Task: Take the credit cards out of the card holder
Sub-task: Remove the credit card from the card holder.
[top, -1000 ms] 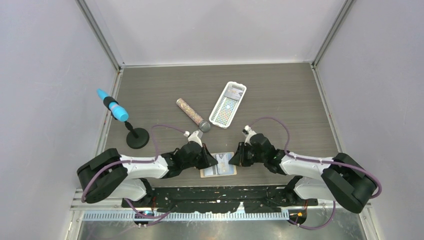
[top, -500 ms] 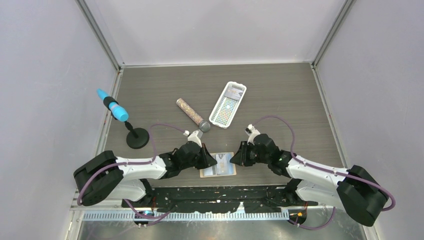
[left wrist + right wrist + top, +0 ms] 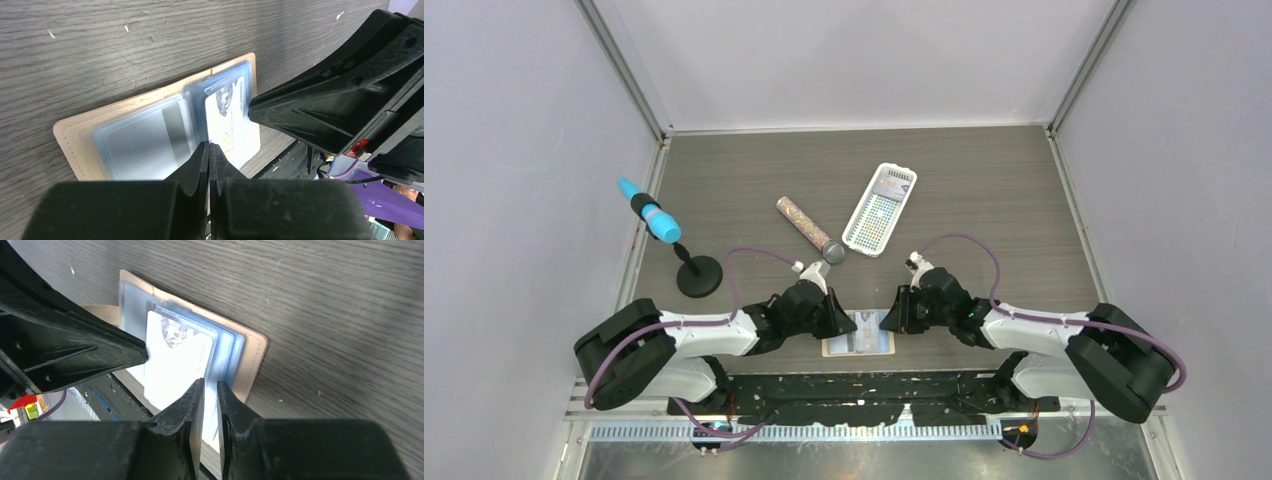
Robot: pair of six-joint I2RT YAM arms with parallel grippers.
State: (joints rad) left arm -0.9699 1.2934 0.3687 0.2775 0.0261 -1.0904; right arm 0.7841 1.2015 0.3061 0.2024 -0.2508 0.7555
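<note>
Card holder (image 3: 859, 340) open flat at the near edge of the surface (image 3: 984, 190), midway between the two arms.

Left fingers (image 3: 208, 156): pressed together, no gap, nothing visibly clamped between them. Tips low over the holder's middle fold; actual contact hidden beneath the tips themselves.

Right fingers (image 3: 204, 389): narrowed to a thin slit, not quite meeting, nothing clearly pinched. Tips down where the white card (image 3: 175, 362) borders the fanned clear pocket leaves (image 3: 231, 352); touching or just above, impossible to tell.

Both credit cards at the holder. White card with a small printed portrait lying on one page. Striped card (image 3: 150, 140), pale with a dark band, tucked inside the bluish pocket of the other page.

Only in the left wrist view: the tan stitched border around the striped card's page, and the tip of a right finger right at one edge of the white card.

Only in the right wrist view: the fan of pocket leaves, the slit between the right fingers, and the dark tip of the left fingers against the white card's opposite edge.

Only in the top view: the wider layout. Just beyond the holder, a glittery tube (image 3: 809, 228) lying on its side, and a white slotted basket (image 3: 881, 208) to its right. Far left, a blue-tipped tool (image 3: 649, 220) tilted on a black round stand (image 3: 699, 276). Finger opening too small to read from up there.
</note>
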